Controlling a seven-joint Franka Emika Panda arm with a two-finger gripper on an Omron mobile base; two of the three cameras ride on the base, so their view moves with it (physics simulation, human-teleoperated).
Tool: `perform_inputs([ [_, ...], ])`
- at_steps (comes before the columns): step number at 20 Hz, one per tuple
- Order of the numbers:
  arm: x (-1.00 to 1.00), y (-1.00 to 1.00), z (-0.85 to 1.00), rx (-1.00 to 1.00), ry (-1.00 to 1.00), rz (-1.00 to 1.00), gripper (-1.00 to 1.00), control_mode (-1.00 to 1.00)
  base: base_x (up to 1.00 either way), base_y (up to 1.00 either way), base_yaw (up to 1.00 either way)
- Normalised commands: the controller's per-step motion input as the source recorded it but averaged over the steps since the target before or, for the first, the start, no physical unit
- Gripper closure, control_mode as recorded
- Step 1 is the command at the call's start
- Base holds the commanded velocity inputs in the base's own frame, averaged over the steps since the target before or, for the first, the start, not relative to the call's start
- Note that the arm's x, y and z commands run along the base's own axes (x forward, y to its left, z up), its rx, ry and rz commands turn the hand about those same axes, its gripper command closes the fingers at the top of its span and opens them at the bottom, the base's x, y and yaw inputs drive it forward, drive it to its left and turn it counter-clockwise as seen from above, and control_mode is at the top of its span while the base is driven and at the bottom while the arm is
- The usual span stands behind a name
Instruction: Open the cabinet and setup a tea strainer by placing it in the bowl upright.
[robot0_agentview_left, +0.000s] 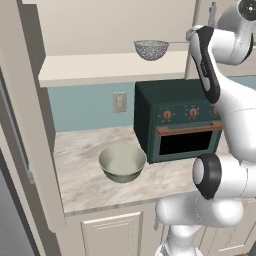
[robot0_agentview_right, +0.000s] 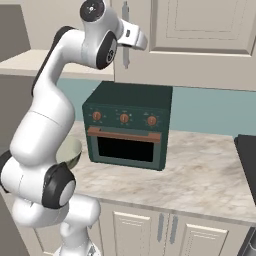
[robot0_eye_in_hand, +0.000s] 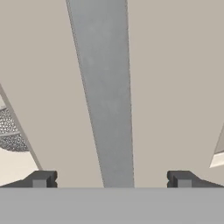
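Hand (robot0_eye_in_hand: 112, 179) spread wide astride the cabinet's smooth silver bar handle (robot0_eye_in_hand: 105, 96), round wire-mesh tea strainer (robot0_agentview_left: 151, 49) shelved nearby.

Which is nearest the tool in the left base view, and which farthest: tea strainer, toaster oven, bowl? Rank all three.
1. Tea strainer: on the cabinet shelf, level with the tool.
2. Toaster oven: on the counter below.
3. Bowl: lowest, at the oven's left.

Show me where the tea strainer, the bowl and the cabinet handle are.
tea strainer (robot0_agentview_left: 151, 49), left base view, on its mesh basket.
bowl (robot0_agentview_left: 122, 162), left base view, on its inner wall.
cabinet handle (robot0_eye_in_hand: 107, 109), hand view, on the middle of the silver bar.
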Motion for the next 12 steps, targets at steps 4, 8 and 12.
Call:
perform_inputs([
  [4, 0.32, -0.01, -0.10, 0.00, 0.00, 0.00, -1.00, -1.00, 0.00, 0.00, 0.00],
  [8, 0.42, -0.03, -0.12, 0.00, -0.03, 0.03, -1.00, -1.00, 0.00, 0.00, 0.00],
  [12, 0.39, -0.02, -0.09, 0.00, -0.10, 0.05, -1.00, -1.00, 0.00, 0.00, 0.00],
])
